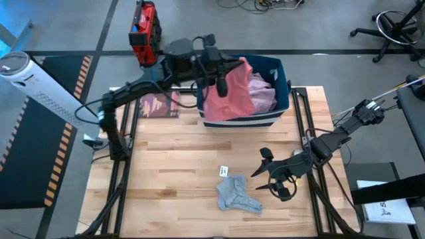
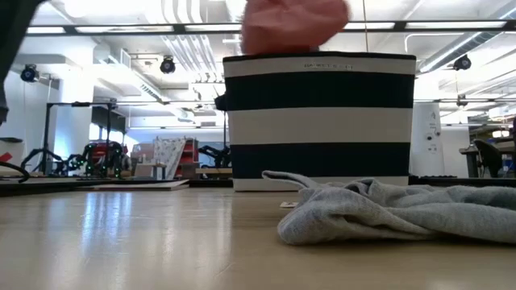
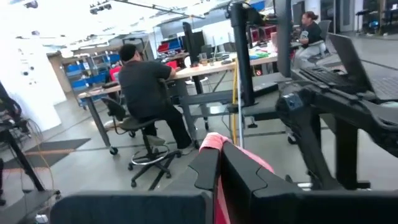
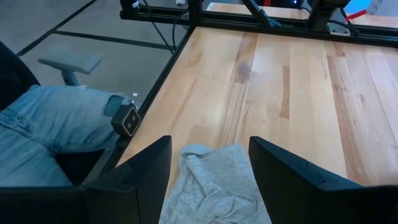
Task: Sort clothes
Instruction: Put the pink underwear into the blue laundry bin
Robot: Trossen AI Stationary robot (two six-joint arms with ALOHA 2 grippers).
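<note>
My left gripper (image 1: 222, 74) is over the blue-and-white striped basket (image 1: 282, 99) at the table's far side, shut on a pink garment (image 1: 229, 96). The garment shows above the basket's rim in the low view (image 2: 294, 24). A paler pink piece (image 1: 264, 93) lies in the basket. A grey garment (image 1: 239, 194) lies crumpled on the table near its front edge and shows in the low view (image 2: 403, 213). My right gripper (image 1: 269, 174) is open just to its right, and in the right wrist view (image 4: 210, 146) its fingers stand either side of the garment's near edge (image 4: 214, 186). My left gripper pinches a bunched part of the pink garment (image 3: 214, 142) between its two fingers (image 3: 205, 169); how many layers, I cannot tell. The garment hangs below the gripper, and its lower part (image 1: 226, 109) lies in the basket and against its front rim.
A flat dark-red booklet (image 1: 158, 105) lies left of the basket. A small white tag (image 1: 224, 171) lies on the wood by the grey garment. A person in jeans (image 4: 56, 124) sits off the table's edge. Bare wood (image 1: 172, 153) lies between basket and grey garment.
</note>
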